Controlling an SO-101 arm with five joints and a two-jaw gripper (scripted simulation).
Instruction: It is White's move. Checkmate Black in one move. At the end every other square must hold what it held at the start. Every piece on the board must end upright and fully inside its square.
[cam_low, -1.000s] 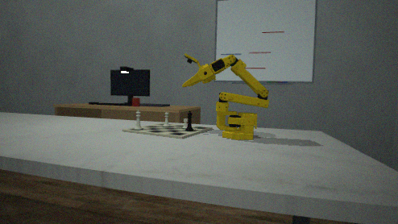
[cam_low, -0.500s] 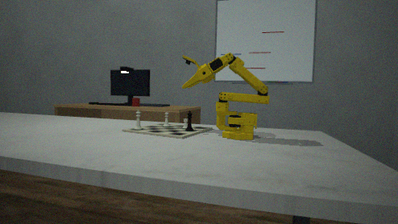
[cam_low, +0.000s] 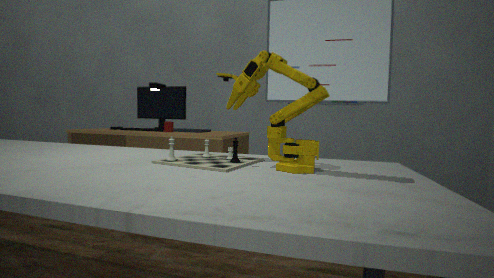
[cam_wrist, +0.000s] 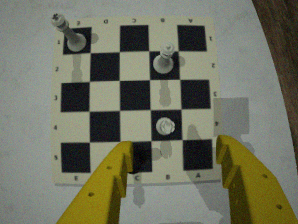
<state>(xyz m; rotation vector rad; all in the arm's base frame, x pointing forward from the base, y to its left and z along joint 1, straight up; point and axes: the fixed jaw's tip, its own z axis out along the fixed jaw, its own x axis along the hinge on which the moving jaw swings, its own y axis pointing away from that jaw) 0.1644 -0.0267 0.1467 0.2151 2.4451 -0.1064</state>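
The small chessboard lies on the white table in front of the arm's base. In the wrist view the board holds a tall white piece at its far left corner, a white piece right of centre, and a small white piece nearer to me. A black piece stands at the near edge, partly hidden by my left finger. In the exterior view the black piece is the one nearest the arm. My gripper hangs high above the board, pointing down, fingers apart and empty.
The yellow arm base stands right of the board. A wooden desk with a monitor is behind the table. A whiteboard hangs on the wall. Wooden floor shows past the table's edge.
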